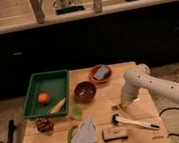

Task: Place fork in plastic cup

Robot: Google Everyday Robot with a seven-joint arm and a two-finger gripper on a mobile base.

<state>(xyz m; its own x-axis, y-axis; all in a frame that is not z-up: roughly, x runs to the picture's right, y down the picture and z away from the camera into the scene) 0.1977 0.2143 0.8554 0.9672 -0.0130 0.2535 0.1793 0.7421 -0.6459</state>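
The light-green plastic cup point(77, 111) stands on the wooden table point(99, 110), just below the dark brown bowl point(85, 92). My gripper point(120, 105) hangs from the white arm point(150, 84) on the right side. It sits low over the table top, to the right of the cup and just above the black head of the white-handled brush point(134, 122). I cannot make out the fork; it may be hidden at or under the gripper.
A green tray point(35, 91) at the left holds an orange fruit point(44, 98) and a yellow item point(58, 106). An orange bowl point(101, 73) stands at the back. A grey cloth point(86, 132), a sponge point(115, 133) and a brown lump point(44, 125) lie in front.
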